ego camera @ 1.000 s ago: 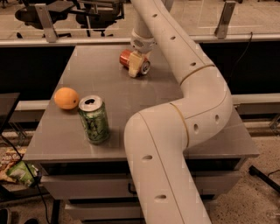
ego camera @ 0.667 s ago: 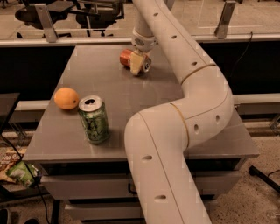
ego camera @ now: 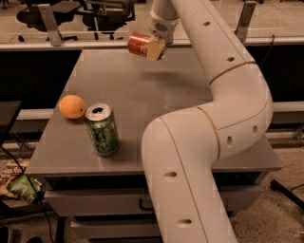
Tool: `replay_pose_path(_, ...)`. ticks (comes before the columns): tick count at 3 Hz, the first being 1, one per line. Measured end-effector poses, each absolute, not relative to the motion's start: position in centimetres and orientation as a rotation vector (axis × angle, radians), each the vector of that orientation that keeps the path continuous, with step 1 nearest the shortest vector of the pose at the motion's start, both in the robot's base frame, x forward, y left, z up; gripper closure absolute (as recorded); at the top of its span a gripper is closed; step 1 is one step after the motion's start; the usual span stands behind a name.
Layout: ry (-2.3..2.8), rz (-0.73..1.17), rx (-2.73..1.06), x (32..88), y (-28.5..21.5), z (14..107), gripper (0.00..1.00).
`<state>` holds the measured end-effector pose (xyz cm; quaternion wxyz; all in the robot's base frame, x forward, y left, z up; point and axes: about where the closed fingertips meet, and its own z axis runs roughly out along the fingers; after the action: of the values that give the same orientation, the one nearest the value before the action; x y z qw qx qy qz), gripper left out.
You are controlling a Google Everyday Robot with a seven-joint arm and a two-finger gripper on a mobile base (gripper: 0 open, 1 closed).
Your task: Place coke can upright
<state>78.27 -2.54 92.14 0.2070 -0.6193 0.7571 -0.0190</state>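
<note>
The coke can [ego camera: 138, 44] is red-orange and lies on its side in the air above the far part of the grey table [ego camera: 142, 95]. My gripper [ego camera: 154, 47] is shut on its right end and holds it clear of the tabletop. A faint shadow lies on the table below the can. The white arm reaches from the front right up to the gripper.
A green patterned can [ego camera: 102, 129] stands upright near the table's front left. A round orange fruit [ego camera: 72, 106] lies at the left edge beside it. Office chairs [ego camera: 95, 14] and a rail stand behind the table. A snack bag [ego camera: 16, 182] lies on the floor at left.
The gripper has lifted the coke can off the tabletop; it now hangs on its side higher up over the far part of the table.
</note>
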Motion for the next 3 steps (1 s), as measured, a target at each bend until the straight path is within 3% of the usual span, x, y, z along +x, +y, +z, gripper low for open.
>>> replay_pose_path(3,1.48,-0.616,-2.209,80.0,-1.1,101.1,1.0)
